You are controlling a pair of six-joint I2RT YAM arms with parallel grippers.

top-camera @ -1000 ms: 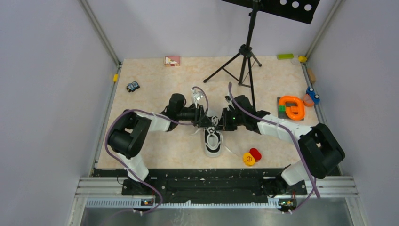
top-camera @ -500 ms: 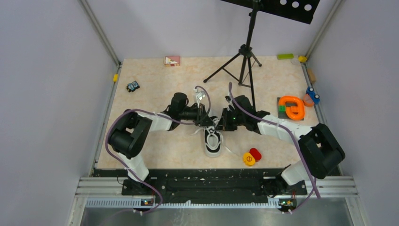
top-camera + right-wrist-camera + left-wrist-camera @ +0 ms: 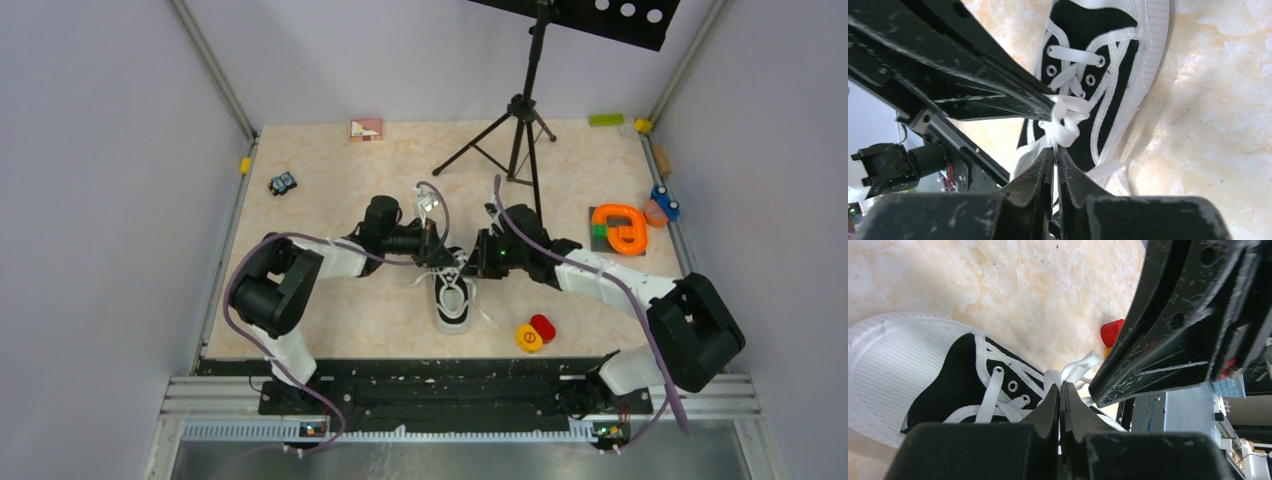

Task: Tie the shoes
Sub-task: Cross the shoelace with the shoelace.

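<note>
Your shoe lies on the table, toe toward the far edge, with the right gripper clamped on its laces and the left gripper shut against them from the opposite side.

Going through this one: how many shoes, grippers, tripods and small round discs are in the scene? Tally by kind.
Shoes: 1, the black sneaker
Grippers: 2, left gripper and right gripper, both shut on the laces
Tripods: 1, the tripod
Round discs: 2, red disc and yellow disc
Total: 6
</note>
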